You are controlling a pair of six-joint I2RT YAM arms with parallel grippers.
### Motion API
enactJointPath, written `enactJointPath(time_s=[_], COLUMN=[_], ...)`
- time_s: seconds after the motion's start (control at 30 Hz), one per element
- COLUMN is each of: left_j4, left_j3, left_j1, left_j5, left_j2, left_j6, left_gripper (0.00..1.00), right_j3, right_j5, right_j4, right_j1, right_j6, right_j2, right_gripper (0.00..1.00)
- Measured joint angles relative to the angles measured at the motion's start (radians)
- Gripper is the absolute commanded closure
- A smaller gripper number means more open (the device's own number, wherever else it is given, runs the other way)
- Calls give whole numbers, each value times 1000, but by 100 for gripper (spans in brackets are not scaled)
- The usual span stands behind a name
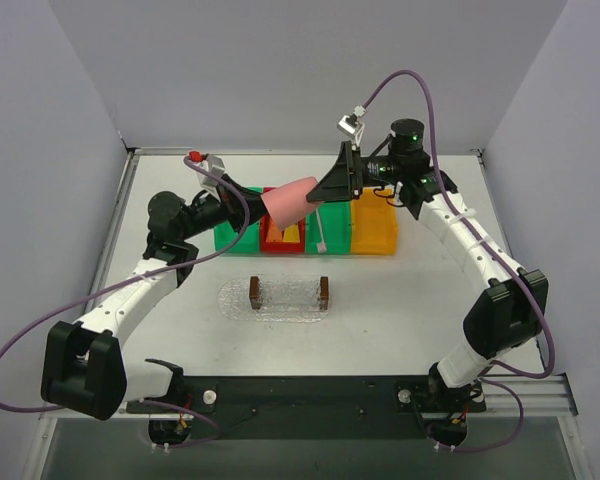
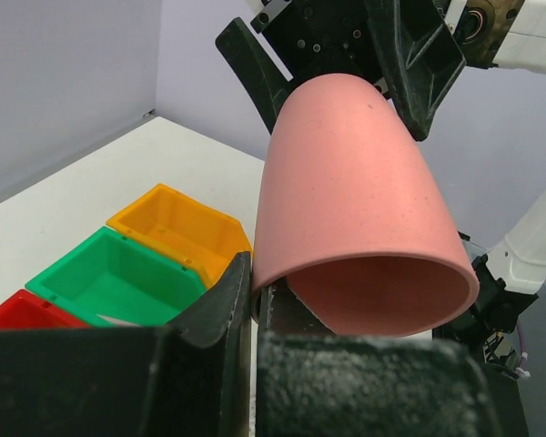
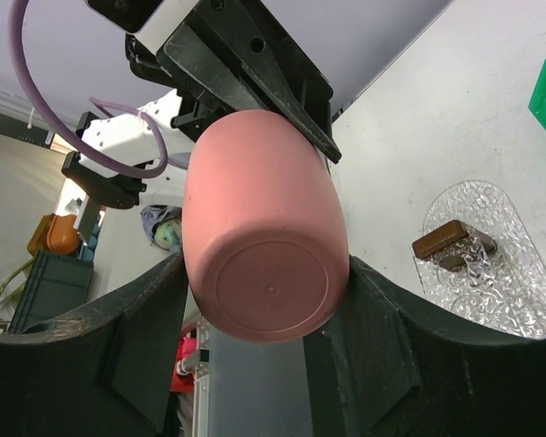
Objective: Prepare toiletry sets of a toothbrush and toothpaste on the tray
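Right gripper point(image 1: 318, 192) clamps a pink plastic cup point(image 1: 290, 200) by its base, left gripper point(image 1: 257, 204) pinches its rim, behind the clear brown-handled tray point(image 1: 288, 291). Likely clearing it aside; next, fetch the slim whitish toothbrush point(image 1: 321, 236) binned behind that tray.

No text, label, brand, number or sign can be read in any view. The pink cup point(image 1: 292, 203), between the left pincer point(image 1: 263, 206) and the right pincer point(image 1: 318, 194), shows plain surfaces.

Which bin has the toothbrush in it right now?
The green bin between the red bin and the orange bin; the toothbrush lies inside it, not the far-left green bin.
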Motion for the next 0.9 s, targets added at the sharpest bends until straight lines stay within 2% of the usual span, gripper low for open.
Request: enactJointPath(time_s=[0.03, 0.2, 0.3, 0.47, 0.67, 0.8, 0.9], left_j4=[0, -15, -104, -467, -998, -1385, -1595], left_j3=[0, 0, 22, 164, 399, 595, 666], left_j1=[0, 1, 5, 31, 174, 224, 226], left_j5=[3, 8, 20, 26, 35, -53, -136], left_j2=[0, -6, -24, -65, -87, -70, -64], left_j6=[0, 4, 53, 262, 610, 887, 1049], left_gripper=[100, 100, 100, 100, 100, 100, 100], right_j3=[0, -2, -2, -2, 40, 84, 88], right_j5=[-1, -8, -6, 2, 39, 99, 137], right_j4=[0, -10, -31, -80, -240, -393, -473], right_j1=[0, 0, -8, -56, -115, -119, -117], right_j6=[0, -15, -33, -78, -219, -352, -422], right_j2=[0, 0, -1, -29, -64, -75, -87], right_gripper=[58, 34, 27, 21, 19, 19, 19])
